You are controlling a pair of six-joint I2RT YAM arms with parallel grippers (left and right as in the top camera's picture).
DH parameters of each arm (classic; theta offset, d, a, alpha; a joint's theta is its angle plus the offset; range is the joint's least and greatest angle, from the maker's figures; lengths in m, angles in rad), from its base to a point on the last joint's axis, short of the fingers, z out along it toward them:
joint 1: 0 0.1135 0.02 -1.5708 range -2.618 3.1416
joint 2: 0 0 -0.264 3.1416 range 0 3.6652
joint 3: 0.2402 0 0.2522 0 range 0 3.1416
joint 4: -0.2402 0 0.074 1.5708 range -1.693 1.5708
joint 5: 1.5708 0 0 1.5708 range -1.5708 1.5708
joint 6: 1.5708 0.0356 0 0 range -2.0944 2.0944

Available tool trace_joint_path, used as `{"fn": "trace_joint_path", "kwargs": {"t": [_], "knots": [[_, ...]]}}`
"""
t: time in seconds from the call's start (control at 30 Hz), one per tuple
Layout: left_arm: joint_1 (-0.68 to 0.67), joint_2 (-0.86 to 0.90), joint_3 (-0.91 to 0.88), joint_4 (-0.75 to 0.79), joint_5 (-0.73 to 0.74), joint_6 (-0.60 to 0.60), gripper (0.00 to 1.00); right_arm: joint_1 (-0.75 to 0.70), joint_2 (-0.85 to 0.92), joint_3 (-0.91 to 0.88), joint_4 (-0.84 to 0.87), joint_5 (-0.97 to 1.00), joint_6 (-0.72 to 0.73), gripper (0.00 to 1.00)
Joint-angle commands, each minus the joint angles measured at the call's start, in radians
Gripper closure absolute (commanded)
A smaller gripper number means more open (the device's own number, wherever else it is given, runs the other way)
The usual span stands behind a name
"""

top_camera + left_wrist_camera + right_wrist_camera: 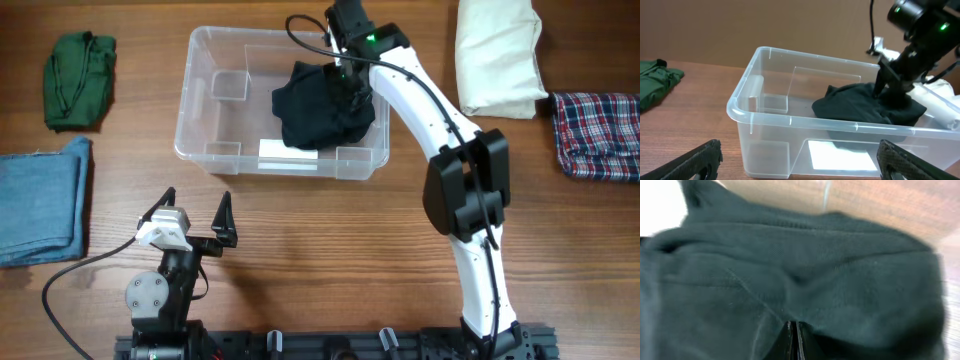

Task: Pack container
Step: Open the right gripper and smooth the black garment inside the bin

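Note:
The clear plastic container (200,110) stands at the back middle of the table, with a white label on its base (288,153). A black garment (320,110) lies bunched in its right half. My right gripper (348,88) reaches down into the container and is shut on the black garment (805,270), which fills the right wrist view. My left gripper (193,217) is open and empty, raised in front of the container's near wall (790,145). The left wrist view shows the black garment (860,107) inside the bin and the right gripper (890,87) on it.
A dark green cloth (80,80) lies at the back left and folded blue denim (40,200) at the left edge. A cream cloth (498,55) and a red plaid cloth (598,135) lie at the back right.

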Motion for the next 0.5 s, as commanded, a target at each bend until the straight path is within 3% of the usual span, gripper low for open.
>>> {"fn": "trace_joint_path", "kwargs": {"t": [0.0,0.47], "knots": [[0.006,-0.007,-0.001,-0.009,-0.002,-0.008,0.0,0.003,0.066,0.01,-0.012,-0.017,0.0,0.96],[0.006,-0.007,-0.001,-0.009,-0.002,-0.008,0.0,0.003,0.093,0.008,-0.06,-0.013,-0.04,0.96]]}}
